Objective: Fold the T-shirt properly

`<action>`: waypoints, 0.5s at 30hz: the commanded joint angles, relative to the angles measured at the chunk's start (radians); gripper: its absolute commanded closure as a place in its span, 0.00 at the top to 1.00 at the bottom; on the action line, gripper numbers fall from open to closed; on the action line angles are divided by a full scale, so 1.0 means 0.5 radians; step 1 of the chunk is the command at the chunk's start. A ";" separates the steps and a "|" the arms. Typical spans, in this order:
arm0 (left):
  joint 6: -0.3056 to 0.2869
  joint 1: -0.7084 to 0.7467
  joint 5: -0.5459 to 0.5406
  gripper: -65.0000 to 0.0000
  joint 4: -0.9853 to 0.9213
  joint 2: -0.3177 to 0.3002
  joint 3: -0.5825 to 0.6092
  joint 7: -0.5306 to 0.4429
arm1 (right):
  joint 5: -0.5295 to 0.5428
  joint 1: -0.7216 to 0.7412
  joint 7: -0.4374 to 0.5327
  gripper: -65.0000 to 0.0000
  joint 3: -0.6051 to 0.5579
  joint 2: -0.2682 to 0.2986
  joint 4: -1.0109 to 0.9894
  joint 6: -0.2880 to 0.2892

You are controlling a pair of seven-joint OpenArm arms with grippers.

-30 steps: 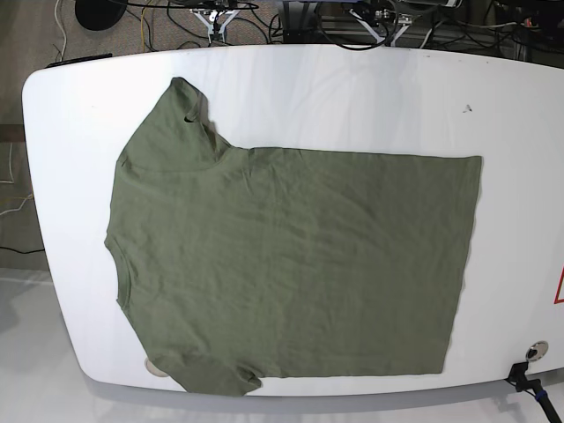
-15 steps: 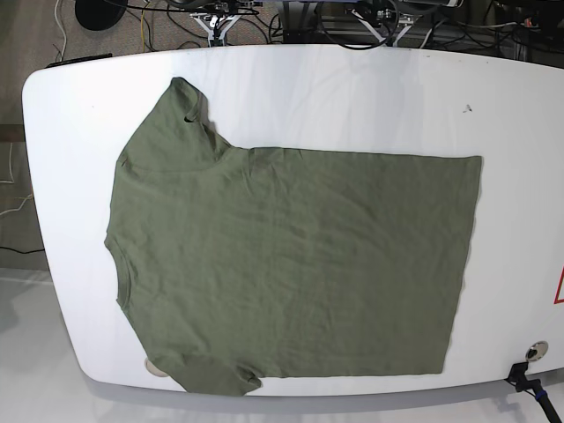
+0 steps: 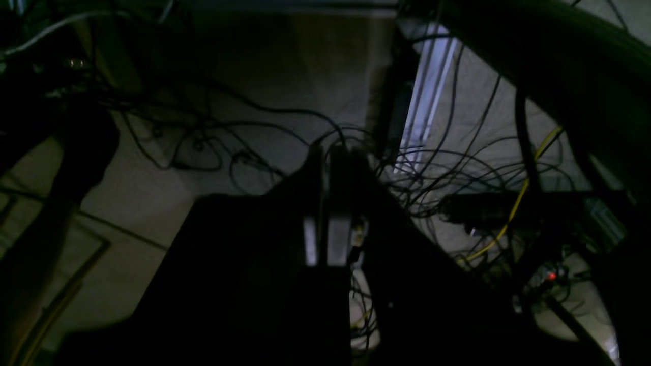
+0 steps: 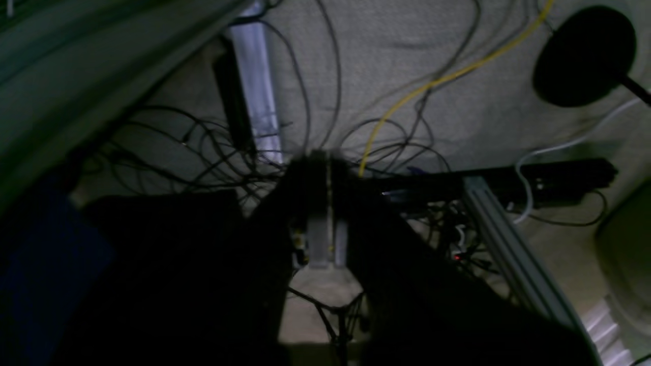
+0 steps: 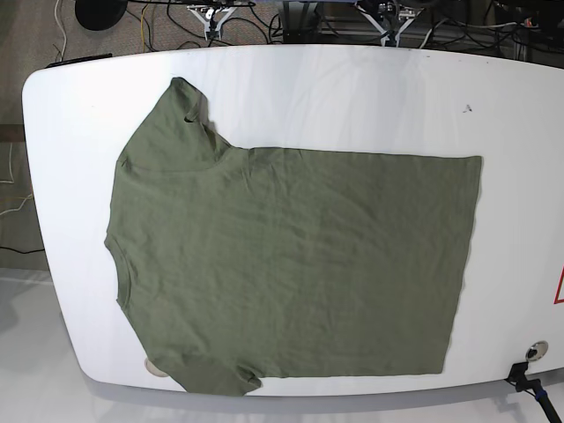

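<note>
Base view — T-shirt [image 5: 282, 264] flat, claws at top edge

White table [image 5: 352, 97]; tangled cables [image 4: 407, 142] on floor.

The T-shirt [image 5: 291, 264] is plain olive green with no print. It lies on a white table [image 5: 352, 97]. A yellow cable [image 4: 432, 81] crosses grey carpet [image 4: 432, 40] toward one o'clock, among black cables [image 3: 457, 173].
</note>
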 commanded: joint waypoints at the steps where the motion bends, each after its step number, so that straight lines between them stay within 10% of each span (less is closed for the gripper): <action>1: -0.001 -0.012 0.003 0.01 0.011 0.002 0.005 -0.020 | 0.009 0.005 0.012 0.00 0.000 -0.003 -0.001 -0.002; 15: 0.006 0.035 -0.002 0.02 -0.002 -0.007 0.003 -0.021 | 0.000 -0.002 0.033 0.00 0.006 0.027 -0.009 -0.002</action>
